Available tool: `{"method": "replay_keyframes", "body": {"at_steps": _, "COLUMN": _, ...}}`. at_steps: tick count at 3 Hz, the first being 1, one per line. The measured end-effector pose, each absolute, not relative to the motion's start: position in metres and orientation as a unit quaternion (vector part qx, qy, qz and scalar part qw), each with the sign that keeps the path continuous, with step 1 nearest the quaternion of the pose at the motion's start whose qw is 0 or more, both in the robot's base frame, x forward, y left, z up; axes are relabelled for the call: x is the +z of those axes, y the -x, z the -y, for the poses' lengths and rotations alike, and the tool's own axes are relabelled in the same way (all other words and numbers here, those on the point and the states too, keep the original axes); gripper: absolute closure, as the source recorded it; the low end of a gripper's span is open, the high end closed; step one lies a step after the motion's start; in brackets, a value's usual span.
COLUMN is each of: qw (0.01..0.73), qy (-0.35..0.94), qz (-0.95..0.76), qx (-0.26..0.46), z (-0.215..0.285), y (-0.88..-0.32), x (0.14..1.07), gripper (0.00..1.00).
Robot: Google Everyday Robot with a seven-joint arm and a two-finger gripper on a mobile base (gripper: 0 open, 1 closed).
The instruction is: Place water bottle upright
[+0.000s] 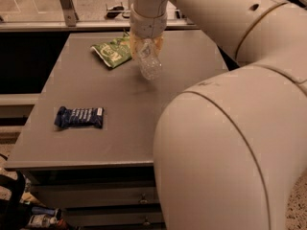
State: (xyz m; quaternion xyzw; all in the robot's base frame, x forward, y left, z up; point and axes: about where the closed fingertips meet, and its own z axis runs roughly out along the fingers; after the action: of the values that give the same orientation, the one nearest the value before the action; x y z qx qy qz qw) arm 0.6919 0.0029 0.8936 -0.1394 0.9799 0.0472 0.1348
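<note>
The water bottle (149, 63) is a small clear ribbed bottle held on its side, one end toward the camera, at the far middle of the grey table (120, 128). Its middle is hidden between the fingers. My gripper (147, 43) comes down from above on the white wrist and is shut on the bottle's middle. The bottle is above the tabletop.
A green snack bag (112, 52) lies just left of the bottle at the far side. A dark blue snack packet (79, 117) lies near the left front. My large white arm (230, 128) covers the table's right side. A glass railing runs behind the table.
</note>
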Motion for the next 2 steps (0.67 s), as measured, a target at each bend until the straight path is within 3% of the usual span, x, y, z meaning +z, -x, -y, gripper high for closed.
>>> {"method": "replay_keyframes", "body": {"at_steps": 2, "qw": 0.256, "qy": 0.219, "qz": -0.933, "qx": 0.129, "z": 0.014, "y": -0.716, "x": 0.942, "gripper": 1.00}}
